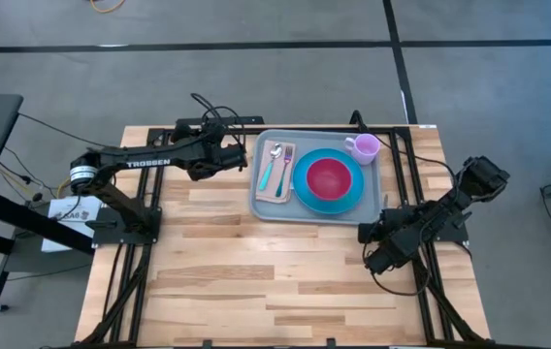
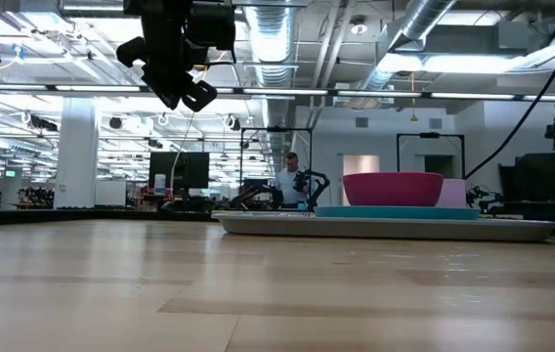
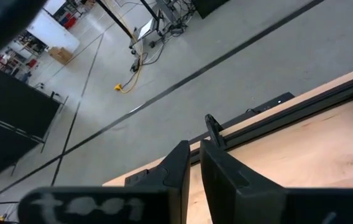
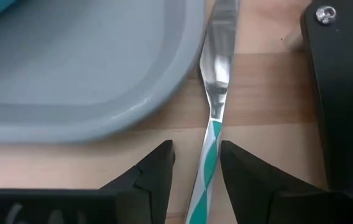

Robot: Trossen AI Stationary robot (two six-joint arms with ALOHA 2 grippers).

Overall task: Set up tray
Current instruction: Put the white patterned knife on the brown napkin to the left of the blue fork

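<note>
The grey-blue tray (image 1: 268,199) lies on the wooden table. It holds a blue plate (image 1: 307,194) with a pink bowl (image 1: 329,177), a purple cup (image 1: 363,147), and a napkin (image 1: 277,173) with a spoon and a fork. A knife (image 4: 217,68) with a teal-and-white striped handle lies on the table along the tray's rim (image 4: 164,102). My right gripper (image 4: 196,165) is open, slanting down by the tray's near right corner, one finger on each side of the knife's handle. My left gripper (image 1: 243,155) hangs shut above the table, left of the tray.
A black frame bracket (image 4: 344,93) stands close beside the knife on the side away from the tray. Black rails (image 1: 406,174) run along the table's right and far edges. Bare wood (image 1: 256,281) lies between the tray and the near edge.
</note>
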